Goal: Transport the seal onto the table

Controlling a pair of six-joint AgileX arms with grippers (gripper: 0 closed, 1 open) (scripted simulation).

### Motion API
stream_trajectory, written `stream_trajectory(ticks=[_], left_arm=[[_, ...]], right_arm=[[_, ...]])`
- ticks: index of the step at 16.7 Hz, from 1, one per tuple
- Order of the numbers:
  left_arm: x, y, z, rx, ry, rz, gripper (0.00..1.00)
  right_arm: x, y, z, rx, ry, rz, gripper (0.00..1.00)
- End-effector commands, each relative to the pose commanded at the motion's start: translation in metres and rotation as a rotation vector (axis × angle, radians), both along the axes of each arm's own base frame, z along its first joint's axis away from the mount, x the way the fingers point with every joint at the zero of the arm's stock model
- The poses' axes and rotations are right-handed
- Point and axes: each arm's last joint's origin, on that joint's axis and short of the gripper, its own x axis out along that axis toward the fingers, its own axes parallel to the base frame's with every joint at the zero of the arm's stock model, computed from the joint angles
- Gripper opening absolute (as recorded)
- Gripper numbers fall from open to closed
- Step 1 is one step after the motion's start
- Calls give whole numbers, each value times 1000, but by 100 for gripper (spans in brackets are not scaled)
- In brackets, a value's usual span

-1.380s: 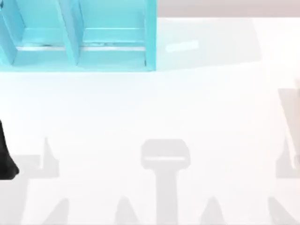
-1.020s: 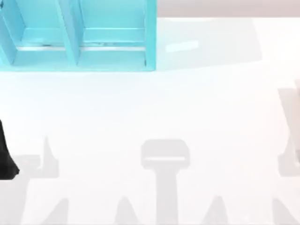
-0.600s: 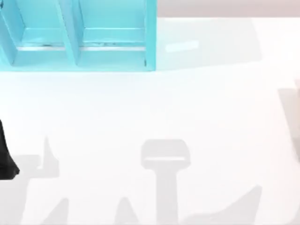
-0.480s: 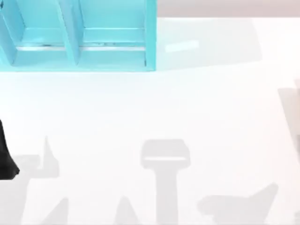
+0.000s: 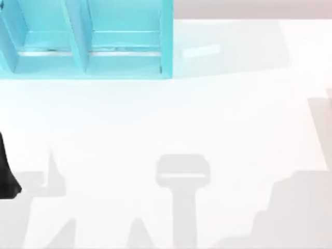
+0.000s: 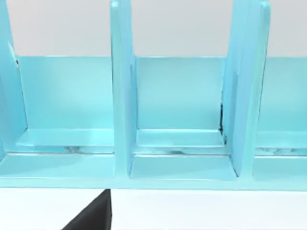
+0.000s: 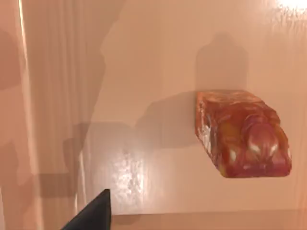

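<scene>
The seal (image 7: 242, 134) lies on a glossy peach-coloured surface (image 7: 144, 57) under the right wrist camera, and nothing grips it. One dark finger tip (image 7: 93, 213) shows at the picture edge; whether this claw is wide or narrow I cannot tell.

To do the step well, I judge the right arm should centre its claw over the seal, come down straight and close on the long flat sides, not on the rounded red top, which may slip.

The table (image 5: 166, 119) is bare around its centre. The blue shelf (image 5: 88, 39) stands toward 11 o'clock. The left arm (image 5: 6, 174) waits at 9 o'clock, facing the shelf; its claw state I cannot tell.
</scene>
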Motion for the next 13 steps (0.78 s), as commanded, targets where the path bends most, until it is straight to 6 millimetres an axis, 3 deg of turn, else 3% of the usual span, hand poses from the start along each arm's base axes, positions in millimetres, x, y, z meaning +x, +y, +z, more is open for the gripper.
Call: stream_trajectory(ticks=[5, 13], left_arm=[[0, 0, 0, 0, 0, 0, 100], [0, 0, 0, 0, 0, 0, 100]], right_arm=[[19, -26, -8, 64, 129, 0, 100], [19, -26, -16, 66, 132, 1, 100]])
